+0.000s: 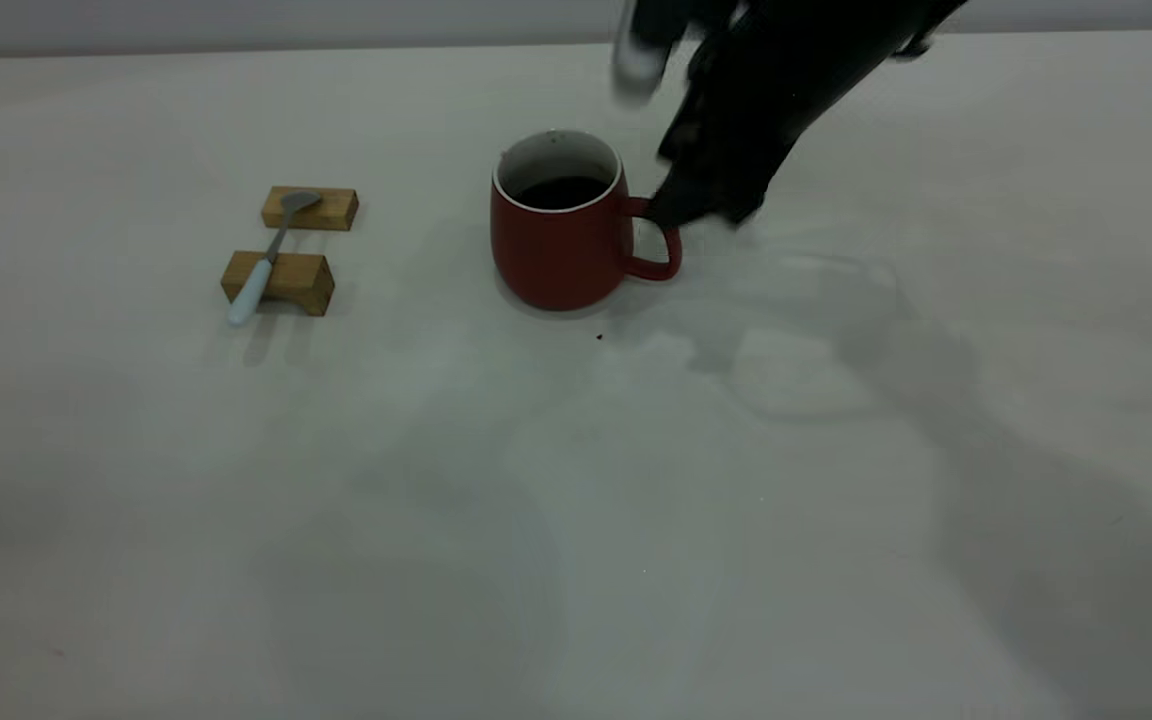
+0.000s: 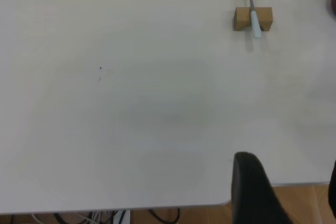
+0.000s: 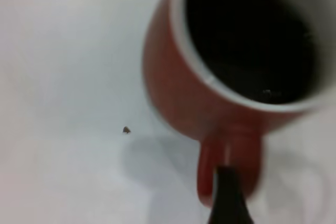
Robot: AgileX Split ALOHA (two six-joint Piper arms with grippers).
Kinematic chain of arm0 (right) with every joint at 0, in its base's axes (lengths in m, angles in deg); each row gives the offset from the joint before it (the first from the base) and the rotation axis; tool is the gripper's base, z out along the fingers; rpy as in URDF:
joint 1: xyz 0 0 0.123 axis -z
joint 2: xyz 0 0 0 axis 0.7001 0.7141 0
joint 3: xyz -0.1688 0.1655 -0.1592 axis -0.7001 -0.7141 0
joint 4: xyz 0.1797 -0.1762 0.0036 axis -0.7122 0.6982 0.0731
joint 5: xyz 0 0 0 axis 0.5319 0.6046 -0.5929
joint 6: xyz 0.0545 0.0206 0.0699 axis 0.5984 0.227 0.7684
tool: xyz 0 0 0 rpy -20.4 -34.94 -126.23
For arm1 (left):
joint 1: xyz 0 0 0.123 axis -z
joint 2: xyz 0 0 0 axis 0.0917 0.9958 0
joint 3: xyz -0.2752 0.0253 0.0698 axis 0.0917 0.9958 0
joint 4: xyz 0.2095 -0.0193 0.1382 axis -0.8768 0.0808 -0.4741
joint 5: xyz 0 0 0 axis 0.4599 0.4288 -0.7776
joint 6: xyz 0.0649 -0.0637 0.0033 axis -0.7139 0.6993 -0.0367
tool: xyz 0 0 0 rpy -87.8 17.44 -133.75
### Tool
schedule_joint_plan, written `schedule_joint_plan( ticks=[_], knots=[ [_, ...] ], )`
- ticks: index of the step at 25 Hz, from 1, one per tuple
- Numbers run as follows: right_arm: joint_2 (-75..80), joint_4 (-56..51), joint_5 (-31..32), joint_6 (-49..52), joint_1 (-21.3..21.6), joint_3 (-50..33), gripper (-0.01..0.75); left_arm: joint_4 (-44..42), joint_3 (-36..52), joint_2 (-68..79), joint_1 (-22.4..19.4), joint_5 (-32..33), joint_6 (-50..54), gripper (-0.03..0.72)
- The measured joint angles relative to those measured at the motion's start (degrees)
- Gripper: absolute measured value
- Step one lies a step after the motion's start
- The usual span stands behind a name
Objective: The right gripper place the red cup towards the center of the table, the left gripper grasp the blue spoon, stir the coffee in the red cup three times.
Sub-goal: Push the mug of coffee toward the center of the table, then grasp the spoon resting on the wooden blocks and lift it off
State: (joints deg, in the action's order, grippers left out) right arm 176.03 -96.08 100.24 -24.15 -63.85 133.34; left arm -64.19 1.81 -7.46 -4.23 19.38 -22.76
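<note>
The red cup [image 1: 556,250] stands upright near the table's [image 1: 576,520] middle, with dark coffee [image 1: 562,191] inside and its loop handle turned right. My right gripper [image 1: 681,205] hangs blurred right at the top of that handle. In the right wrist view its dark tip [image 3: 227,192] overlaps the handle of the cup [image 3: 178,87], which holds coffee [image 3: 252,40]. The blue spoon [image 1: 266,255] lies across two wooden blocks at the left. My left gripper [image 2: 291,192] is open and empty over the table's edge, far from the spoon [image 2: 254,9].
Two tan wooden blocks [image 1: 309,208] [image 1: 279,282] carry the spoon, its bowl on the farther one. A tiny dark speck [image 1: 599,337] lies just in front of the cup. Cables and a wooden floor [image 2: 310,203] show beyond the table edge.
</note>
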Motion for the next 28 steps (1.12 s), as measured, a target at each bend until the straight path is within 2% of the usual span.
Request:
schedule_joint_plan(
  ticks=[2, 4, 7, 12, 16, 18, 21, 25, 28],
  knots=[
    [-5.2, 0.0, 2.6, 8.0, 1.1, -3.3, 0.533, 0.0, 0.0, 0.0, 0.0, 0.0, 0.0, 0.424],
    [-11.1, 0.1, 4.6, 20.1, 1.6, -8.0, 0.533, 0.0, 0.0, 0.0, 0.0, 0.0, 0.0, 0.424],
    [-22.5, 5.5, 5.9, 44.7, 2.2, -15.6, 0.533, 0.0, 0.0, 0.0, 0.0, 0.0, 0.0, 0.424],
    [-46.0, 31.9, 10.1, 80.6, 5.2, -29.5, 0.533, 0.0, 0.0, 0.0, 0.0, 0.0, 0.0, 0.424],
    [-64.1, 49.9, 21.2, 101.7, 7.5, -38.0, 0.533, 0.0, 0.0, 0.0, 0.0, 0.0, 0.0, 0.424],
    [-72.3, 55.5, 26.6, 107.6, 9.9, -41.9, 0.533, 0.0, 0.0, 0.0, 0.0, 0.0, 0.0, 0.424],
    [-85.5, 60.7, 32.4, 110.2, 13.2, -47.4, 0.533, 0.0, 0.0, 0.0, 0.0, 0.0, 0.0, 0.424],
    [-103.5, 63.2, 38.9, 111.2, 13.8, -52.8, 0.533, 0.0, 0.0, 0.0, 0.0, 0.0, 0.0, 0.424],
    [-114.7, 63.3, 41.1, 112.8, 13.8, -55.1, 0.533, 0.0, 0.0, 0.0, 0.0, 0.0, 0.0, 0.424]
  ],
)
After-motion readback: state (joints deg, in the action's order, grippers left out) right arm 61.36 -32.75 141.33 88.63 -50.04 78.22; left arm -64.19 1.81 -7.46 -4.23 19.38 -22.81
